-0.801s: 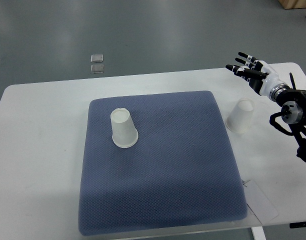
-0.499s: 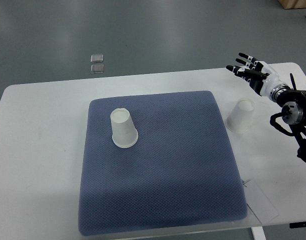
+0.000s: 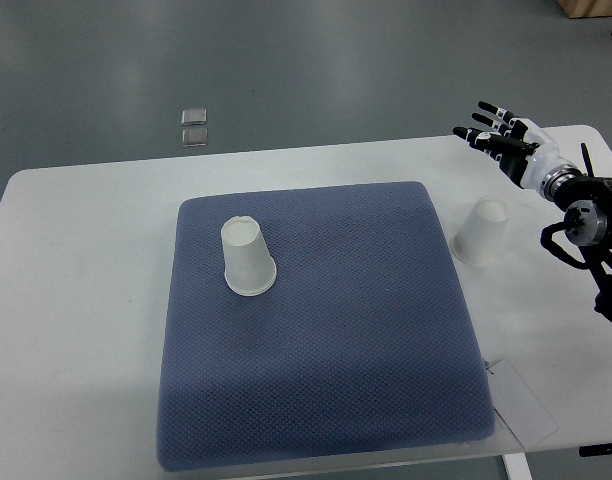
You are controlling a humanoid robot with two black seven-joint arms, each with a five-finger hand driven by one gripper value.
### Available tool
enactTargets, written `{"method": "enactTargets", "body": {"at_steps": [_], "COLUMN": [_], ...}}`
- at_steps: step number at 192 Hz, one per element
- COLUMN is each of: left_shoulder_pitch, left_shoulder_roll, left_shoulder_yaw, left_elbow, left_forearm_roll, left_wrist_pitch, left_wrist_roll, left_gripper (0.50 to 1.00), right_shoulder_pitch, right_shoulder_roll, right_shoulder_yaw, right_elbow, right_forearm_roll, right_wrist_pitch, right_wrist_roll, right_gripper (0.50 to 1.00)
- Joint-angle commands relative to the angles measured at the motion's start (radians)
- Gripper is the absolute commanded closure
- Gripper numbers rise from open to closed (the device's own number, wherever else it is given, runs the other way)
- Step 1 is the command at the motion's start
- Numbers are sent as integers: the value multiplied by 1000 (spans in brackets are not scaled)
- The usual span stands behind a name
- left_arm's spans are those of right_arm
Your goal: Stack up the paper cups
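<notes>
A white paper cup (image 3: 248, 259) stands upside down on the left part of the blue mat (image 3: 326, 330). A second white paper cup (image 3: 481, 232) stands upside down on the white table, just right of the mat's edge. My right hand (image 3: 493, 134) hovers above the table's far right edge, behind that second cup and apart from it. Its fingers are spread and hold nothing. My left arm does not show.
The white table (image 3: 76, 300) carries the mat. A clear plastic sheet or card (image 3: 521, 405) lies at the mat's near right corner. Two small clear squares (image 3: 194, 126) lie on the grey floor beyond the table.
My right hand has stayed about where it was. The cups have not moved.
</notes>
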Motion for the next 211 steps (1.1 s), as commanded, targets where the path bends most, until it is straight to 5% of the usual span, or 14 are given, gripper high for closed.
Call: {"method": "enactTargets", "body": {"at_steps": [1,108,211], "left_shoulder_pitch": [0,0,0], "left_shoulder_roll": [0,0,0], "left_shoulder_yaw": [0,0,0], "left_elbow": [0,0,0], "left_forearm_roll": [0,0,0], "left_wrist_pitch": [0,0,0], "left_wrist_roll": [0,0,0], "left_gripper": [500,500,500], "right_shoulder_pitch": [0,23,56], "right_shoulder_roll": [-5,-40,-188], "right_shoulder_yaw": [-7,-11,-154], "right_elbow": [2,2,69], "right_forearm_roll": [0,-5,-92], "right_wrist_pitch": [1,89,211], "right_wrist_roll": [0,-2,9], "right_gripper": [593,593,593]}}
